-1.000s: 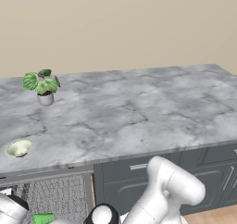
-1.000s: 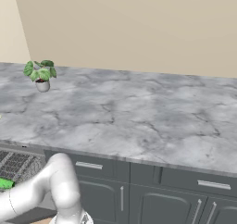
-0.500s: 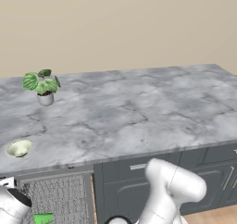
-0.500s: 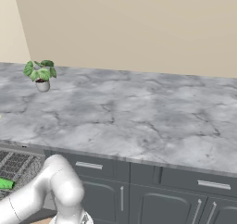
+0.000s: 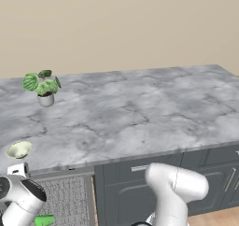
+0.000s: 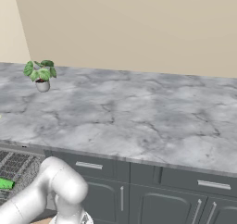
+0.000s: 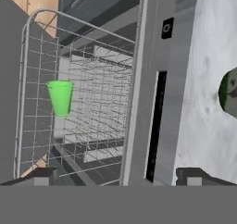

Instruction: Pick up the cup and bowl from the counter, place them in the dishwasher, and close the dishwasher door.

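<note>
White arm with dark joints (image 5: 175,192) bent low, elbow raised at mid-frame in the left base view, forearm reaching down and leftward to a rounded wrist (image 5: 18,199). In the hand view, two-finger claw (image 7: 118,176) spread wide, both dark fingertips (image 7: 42,174) far apart, nothing gripped between them.

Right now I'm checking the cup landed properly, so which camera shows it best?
The hand view: the cup appears whole, inside the dishwasher's wire rack. The left base view catches only a green bit beside the arm; the right base view shows a green sliver at its left edge.
</note>
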Controlling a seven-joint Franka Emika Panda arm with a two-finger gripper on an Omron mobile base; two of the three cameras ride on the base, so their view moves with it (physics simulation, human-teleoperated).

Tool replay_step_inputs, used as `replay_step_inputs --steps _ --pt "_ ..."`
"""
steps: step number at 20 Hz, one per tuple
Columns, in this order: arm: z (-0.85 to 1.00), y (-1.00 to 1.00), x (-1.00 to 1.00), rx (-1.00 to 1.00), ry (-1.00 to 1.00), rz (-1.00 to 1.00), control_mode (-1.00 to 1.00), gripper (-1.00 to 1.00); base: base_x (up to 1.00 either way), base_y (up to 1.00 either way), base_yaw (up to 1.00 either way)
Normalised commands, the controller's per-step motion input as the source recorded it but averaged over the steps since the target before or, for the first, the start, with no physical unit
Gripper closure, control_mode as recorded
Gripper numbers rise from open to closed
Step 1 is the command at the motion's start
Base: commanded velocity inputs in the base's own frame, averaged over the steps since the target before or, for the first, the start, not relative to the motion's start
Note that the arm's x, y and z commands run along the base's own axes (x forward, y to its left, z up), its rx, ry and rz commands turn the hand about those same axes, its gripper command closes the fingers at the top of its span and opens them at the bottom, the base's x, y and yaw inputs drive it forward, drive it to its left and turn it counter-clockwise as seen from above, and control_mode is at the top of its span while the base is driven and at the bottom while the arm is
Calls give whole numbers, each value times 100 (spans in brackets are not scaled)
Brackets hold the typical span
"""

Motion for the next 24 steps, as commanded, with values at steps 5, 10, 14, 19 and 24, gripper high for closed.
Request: replay_step_inputs --steps 5,10,14,19,24 --pt "68 0 15 0 -14 -1 -100 -100 0 0 0" --pt "47 0 44 0 -10 -3 -100 -100 0 0 0" --pt "12 12 52 3 -4 -4 -100 -100 0 0 0" --pt "0 56 39 0 0 -3 -100 -100 0 0 0" --pt "-13 78 26 0 0 0 -100 -100 0 0 0"
